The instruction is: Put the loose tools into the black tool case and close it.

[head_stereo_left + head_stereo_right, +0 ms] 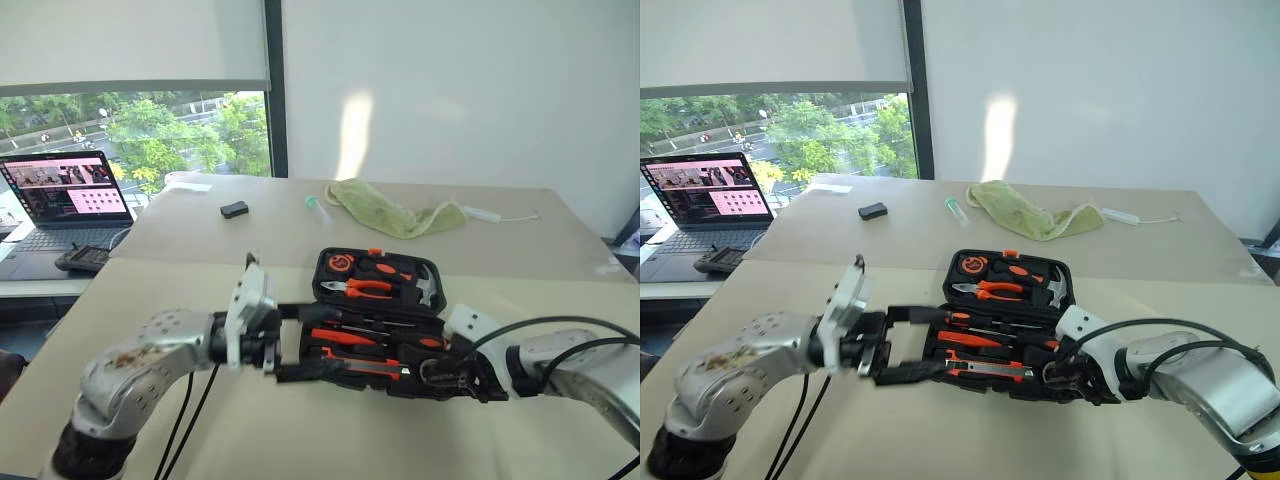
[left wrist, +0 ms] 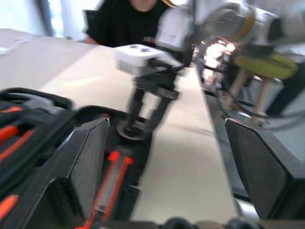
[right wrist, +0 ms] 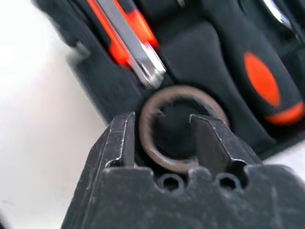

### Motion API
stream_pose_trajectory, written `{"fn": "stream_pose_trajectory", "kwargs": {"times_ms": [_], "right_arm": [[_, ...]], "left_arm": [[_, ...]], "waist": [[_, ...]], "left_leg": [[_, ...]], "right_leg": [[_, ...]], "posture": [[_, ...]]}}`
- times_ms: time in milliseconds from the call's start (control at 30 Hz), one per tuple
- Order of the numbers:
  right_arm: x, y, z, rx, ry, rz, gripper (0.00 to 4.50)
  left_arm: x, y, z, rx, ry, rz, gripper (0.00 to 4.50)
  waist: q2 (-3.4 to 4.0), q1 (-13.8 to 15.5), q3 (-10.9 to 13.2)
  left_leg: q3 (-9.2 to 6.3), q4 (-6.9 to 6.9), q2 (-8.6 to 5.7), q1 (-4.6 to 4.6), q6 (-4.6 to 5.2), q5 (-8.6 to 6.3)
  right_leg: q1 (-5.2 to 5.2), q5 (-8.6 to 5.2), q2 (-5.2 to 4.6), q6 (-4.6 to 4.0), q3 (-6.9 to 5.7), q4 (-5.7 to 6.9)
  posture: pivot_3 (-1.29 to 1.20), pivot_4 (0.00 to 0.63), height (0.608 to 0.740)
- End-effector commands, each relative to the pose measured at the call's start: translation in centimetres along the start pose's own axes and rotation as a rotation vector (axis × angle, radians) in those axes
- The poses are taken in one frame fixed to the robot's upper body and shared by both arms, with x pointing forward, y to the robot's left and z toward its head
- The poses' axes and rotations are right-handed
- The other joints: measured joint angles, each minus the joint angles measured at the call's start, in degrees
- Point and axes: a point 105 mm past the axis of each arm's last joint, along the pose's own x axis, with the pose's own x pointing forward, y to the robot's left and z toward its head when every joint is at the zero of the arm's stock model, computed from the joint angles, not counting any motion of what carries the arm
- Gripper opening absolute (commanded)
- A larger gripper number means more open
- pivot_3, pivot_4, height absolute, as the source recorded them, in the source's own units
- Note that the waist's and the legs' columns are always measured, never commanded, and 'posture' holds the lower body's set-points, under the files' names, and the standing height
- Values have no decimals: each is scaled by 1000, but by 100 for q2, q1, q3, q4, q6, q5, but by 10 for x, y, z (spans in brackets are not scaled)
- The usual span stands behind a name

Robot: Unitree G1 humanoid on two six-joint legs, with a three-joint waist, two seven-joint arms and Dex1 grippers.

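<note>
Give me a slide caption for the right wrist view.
Right hand straddling the tape roll in the open tool case.

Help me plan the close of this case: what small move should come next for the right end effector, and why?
Probably lift the right end effector straight up and away. Its fingers stand apart around the tape roll, which already sits in the black tool case, so it looks released and the lid needs room to swing.

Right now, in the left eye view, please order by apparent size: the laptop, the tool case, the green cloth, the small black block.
1. Tool case
2. Laptop
3. Green cloth
4. Small black block
</note>
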Motion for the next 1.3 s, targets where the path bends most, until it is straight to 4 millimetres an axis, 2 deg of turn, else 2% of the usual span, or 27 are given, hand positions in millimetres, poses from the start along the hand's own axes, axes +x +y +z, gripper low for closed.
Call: {"fn": "stream_pose_trajectory", "kwargs": {"times_ms": [33, 167, 267, 433, 567, 667, 800, 967, 1100, 1167, 1300], "right_arm": [[-23, -45, 36, 47, -195, -223, 2008], [-17, -96, 36, 138, -197, -439, 2008], [-9, -129, 45, 223, -234, -512, 2008], [5, -159, 44, 270, -195, -555, 2008], [21, -163, 29, 298, -99, -498, 2008], [26, -165, 15, 301, -35, -485, 2008], [28, -161, 10, 305, -15, -444, 2008], [17, -157, 25, 334, -90, -423, 2008], [13, -152, 21, 340, -84, -412, 2008], [13, -150, 19, 347, -84, -406, 2008], [15, -149, 12, 357, -77, -412, 2008]], "left_arm": [[9, 54, -5, -77, 21, 332, 4172], [12, 99, -14, -125, 54, 621, 4172], [4, 138, -40, -165, 193, 827, 4172], [6, 165, -58, -188, 279, 878, 4172], [12, 173, -78, -214, 375, 831, 4172], [21, 172, -85, -259, 371, 781, 4172], [40, 163, -74, -369, 285, 680, 4172], [28, 171, -52, -408, 174, 731, 4172], [37, 161, -43, -424, 161, 673, 4172], [40, 157, -42, -432, 166, 661, 4172], [40, 156, -64, -391, 280, 698, 4172]], "waist": [[-6, -7, 2], [-20, -54, 5], [-19, -87, 7], [-17, -125, 7], [-17, -110, 7], [-15, -104, 5], [-15, -92, 6], [-16, -82, 6], [-15, -82, 6], [-16, -87, 6], [-15, -121, 6]], "left_leg": [[-1, 0, 0, 2, 0, 0], [4, 0, 0, 8, -3, 7], [7, -2, -3, 5, -45, 32], [17, -27, 1, -2, -63, 59], [17, -31, 1, -25, -63, 59], [17, -26, -7, -44, -55, 54], [10, -12, -9, -42, -54, 53], [1, -7, -9, -46, -53, 53], [-1, -10, -9, -59, -54, 53], [-1, -10, -11, -59, -54, 53], [1, -11, -13, -52, -55, 53]], "right_leg": [[4, 11, 5, 0, 3, -4], [3, 16, 11, -3, 9, 1], [-7, 17, 15, -5, 11, 8], [-20, 21, 26, -12, 8, 6], [-28, 21, 24, -9, -4, -3], [-40, 19, 10, 4, -6, -8], [-27, 19, 5, 8, -11, -6], [-28, 21, 0, 10, -12, -1], [-40, 21, -2, 11, -12, -1], [-41, 22, -4, 11, -12, -1], [-41, 22, -2, 11, -8, 3]], "posture": [[0, 150, 740], [0, 150, 740], [0, 150, 740], [0, 150, 740], [0, 150, 740], [0, 150, 740], [0, 150, 740], [0, 150, 740], [0, 150, 740], [0, 150, 740], [0, 150, 740]]}}
